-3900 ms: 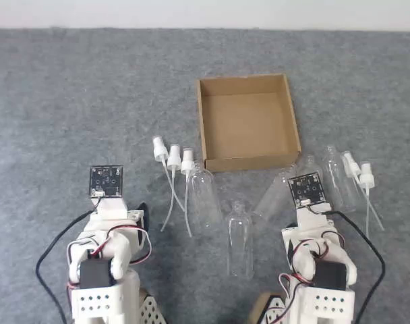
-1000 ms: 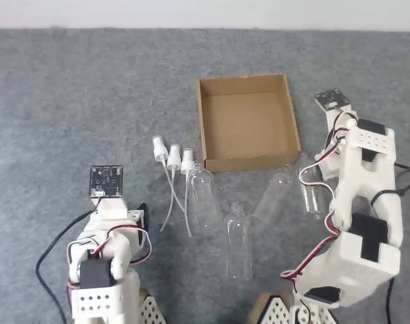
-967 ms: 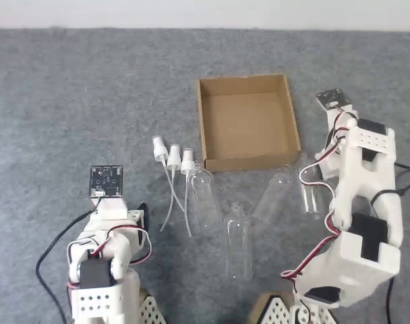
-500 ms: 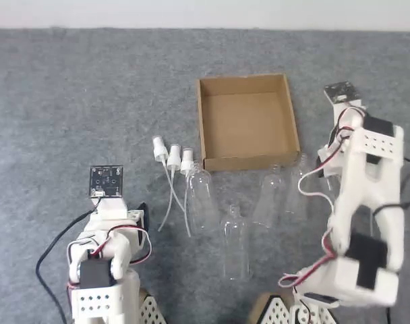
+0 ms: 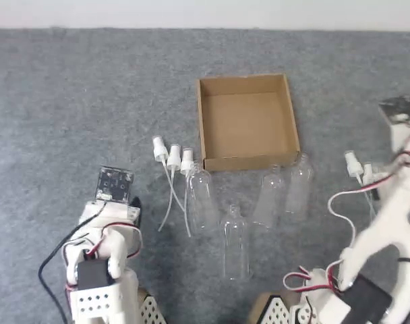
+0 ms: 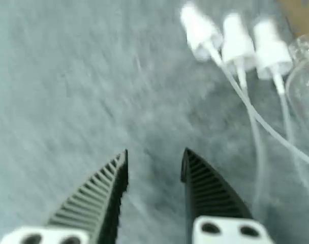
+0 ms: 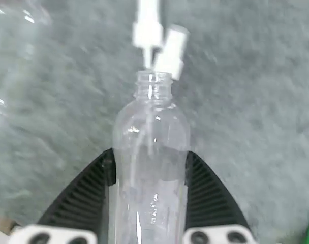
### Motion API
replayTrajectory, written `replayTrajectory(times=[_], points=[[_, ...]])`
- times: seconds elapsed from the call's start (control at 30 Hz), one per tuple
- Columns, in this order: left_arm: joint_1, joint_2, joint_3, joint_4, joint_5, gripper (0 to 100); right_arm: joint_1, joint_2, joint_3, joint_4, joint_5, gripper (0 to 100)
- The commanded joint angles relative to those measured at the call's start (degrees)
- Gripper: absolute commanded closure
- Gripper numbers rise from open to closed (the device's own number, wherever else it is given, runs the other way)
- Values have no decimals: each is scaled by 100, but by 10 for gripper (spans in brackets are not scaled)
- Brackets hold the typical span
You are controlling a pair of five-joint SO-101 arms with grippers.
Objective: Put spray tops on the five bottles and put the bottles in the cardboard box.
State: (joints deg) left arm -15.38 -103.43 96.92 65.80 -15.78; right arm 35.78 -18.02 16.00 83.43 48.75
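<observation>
- The right arm point(image 5: 387, 223), folded low at the near edge of the table point(image 5: 90, 81) four seconds ago, has reached out beside the cardboard box point(image 5: 199, 121) and swung away to the right edge.
- The left arm point(image 5: 100, 250), by the near-left corner, has only tipped a little toward the far edge. Its left end effector point(image 6: 154, 157) hangs released, fingers apart, over bare table just short of the three spray tops point(image 5: 174, 155).
- The cardboard box sits where it was, midway along toward the far edge, with nothing in it.
- A clear bottle point(image 7: 150, 127) is now clenched in the right end effector point(image 7: 150, 157), fingers pressed to either side of its body and its open neck pointing outward. Five bottles lay loose before; one has been lifted away.
- The four loose bottles point(image 5: 235, 239) rest between the box and the near edge. The two nearer the right edge have shifted since the arm passed over them.
- The two spray tops point(image 7: 159, 35), uncovered by the arm's swing, lie near the right edge just beyond the held bottle's neck.
- The three spray tops beside the box's near-left corner are untouched.
- The first capping appears to be lining up. No bottle is topped and none is boxed.
</observation>
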Motion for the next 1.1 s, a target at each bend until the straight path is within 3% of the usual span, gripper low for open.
replayTrajectory(times=[0.0,0.17,0.37,0.6,0.73,1.07], points=[[-387,-88,-382,-290,-527,844,488,-110,-624,13,440,990],[-466,527,-1719,185,-703,844,866,1156,-1389,-101,457,990],[-343,3253,-4084,668,-677,844,1262,2633,-2242,-110,484,990],[651,6611,-6396,914,492,835,1385,3433,-2338,-927,440,991],[941,8000,-7037,475,1116,785,1393,3749,-2338,-1270,457,991],[932,10391,-7477,-1055,2180,791,1358,4057,-2338,-1587,492,989]])
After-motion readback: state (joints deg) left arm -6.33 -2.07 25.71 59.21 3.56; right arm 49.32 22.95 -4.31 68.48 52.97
